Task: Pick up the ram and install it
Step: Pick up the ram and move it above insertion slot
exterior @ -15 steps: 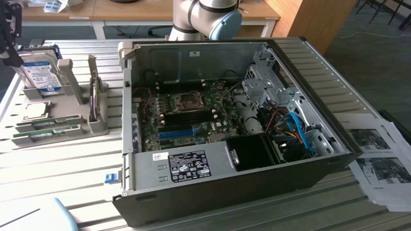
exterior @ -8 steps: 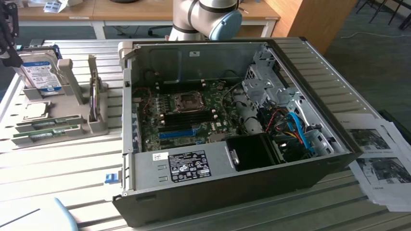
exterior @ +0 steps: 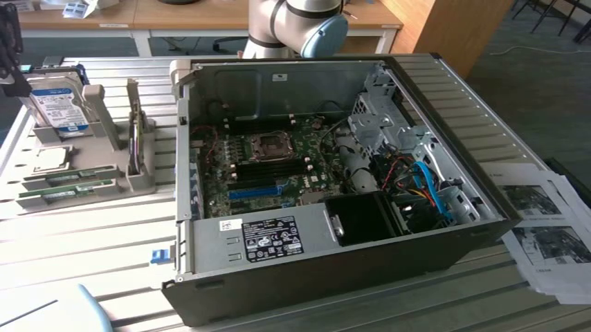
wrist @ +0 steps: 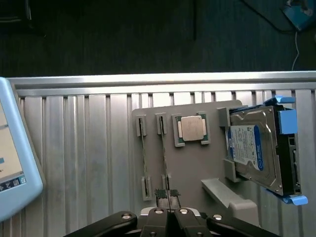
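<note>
- Looking over one ribbed metal table (exterior: 93, 235), which carries everything else.
- One open computer case (exterior: 305, 277) lies on its side across the middle of the exterior frame, with its one motherboard (exterior: 277, 176) exposed.
- One arm (exterior: 286, 24), mine, shows at the top centre of that frame.
- One grey holder (exterior: 138, 181) sits at the exterior view's left, just beside the case.
- One hard drive (exterior: 57, 107) with a blue label stands leaning at the holder's upper-left end.
- My one gripper (wrist: 168, 200) has its jaws pressed fully together and grips nothing. In the wrist view it lines up with one end of the ram.
- Two green sticks stand on edge, side by side, in the holder's slots at the exterior view's left, mid-height: the ram (wrist: 164, 158) and the second ram stick (wrist: 143, 158).
- One square processor chip (wrist: 192, 128) lies flat between the sticks and the drive.
</note>
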`<state>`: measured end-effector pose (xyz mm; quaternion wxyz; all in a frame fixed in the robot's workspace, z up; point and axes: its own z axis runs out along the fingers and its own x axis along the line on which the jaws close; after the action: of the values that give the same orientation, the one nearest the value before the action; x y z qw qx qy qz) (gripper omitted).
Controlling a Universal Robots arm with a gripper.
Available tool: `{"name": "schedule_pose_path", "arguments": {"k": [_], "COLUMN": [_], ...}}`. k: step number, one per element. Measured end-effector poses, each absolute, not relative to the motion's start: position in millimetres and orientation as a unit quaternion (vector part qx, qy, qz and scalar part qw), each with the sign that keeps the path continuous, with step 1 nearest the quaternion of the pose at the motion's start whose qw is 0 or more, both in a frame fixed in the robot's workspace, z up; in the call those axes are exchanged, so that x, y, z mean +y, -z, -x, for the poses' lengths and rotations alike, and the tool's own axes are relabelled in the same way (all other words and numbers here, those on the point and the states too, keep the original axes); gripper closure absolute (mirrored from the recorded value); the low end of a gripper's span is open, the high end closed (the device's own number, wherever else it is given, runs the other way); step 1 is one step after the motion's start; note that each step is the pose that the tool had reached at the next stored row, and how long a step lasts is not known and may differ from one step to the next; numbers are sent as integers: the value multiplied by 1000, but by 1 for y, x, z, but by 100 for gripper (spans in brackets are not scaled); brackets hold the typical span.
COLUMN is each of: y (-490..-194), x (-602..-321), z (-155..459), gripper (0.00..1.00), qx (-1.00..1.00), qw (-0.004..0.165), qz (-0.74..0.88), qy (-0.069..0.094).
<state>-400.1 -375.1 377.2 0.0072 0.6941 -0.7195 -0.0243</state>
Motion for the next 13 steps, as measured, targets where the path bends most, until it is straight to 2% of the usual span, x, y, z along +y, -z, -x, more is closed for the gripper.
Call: {"name": "schedule_pose_path", "arguments": {"k": [13], "y": [-377], "x": [-375], "z": [400], "gripper": [91], "qx": [-678], "qw": [7], "qz": [-734], "qy": [22]}}
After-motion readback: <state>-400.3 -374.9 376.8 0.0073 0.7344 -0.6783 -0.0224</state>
